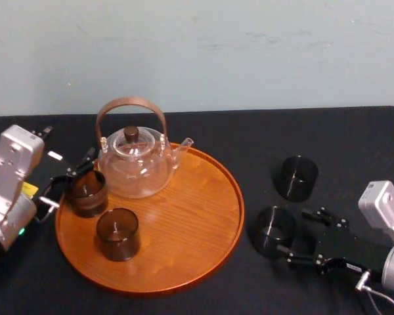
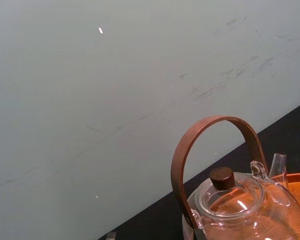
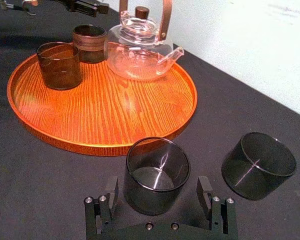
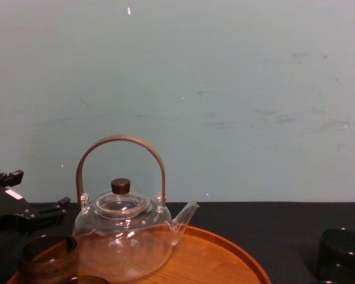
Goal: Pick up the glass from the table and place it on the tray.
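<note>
- head view: a pale wall stands behind the table [image 1: 354, 138], which is all black cloth. the right gripper [image 1: 292, 231] lies low on it with its fingers spread, and the glass [image 1: 274, 230] is at their tips. a second glass [image 1: 295, 177] stands near, off to the gripper's side. the tray [image 1: 203, 216] starts just past the glass.
- the left gripper [image 1: 72, 180] hangs spread at the tray's far side, near a banded glass [image 1: 87, 192].
- left wrist view: the teapot [image 2: 240, 205] stands close before the left gripper.
- right wrist view: the glass stands upright between the spread fingers [image 3: 110, 192], with a gap on each side, so nothing is pinched.
- chest view: the second glass sits low, apart from the tray.
- handling: the glass is probably light, rigid, slick and breakable. a level, gentle squeeze across its lower wall seems best, as a hard one could squirt it out.
</note>
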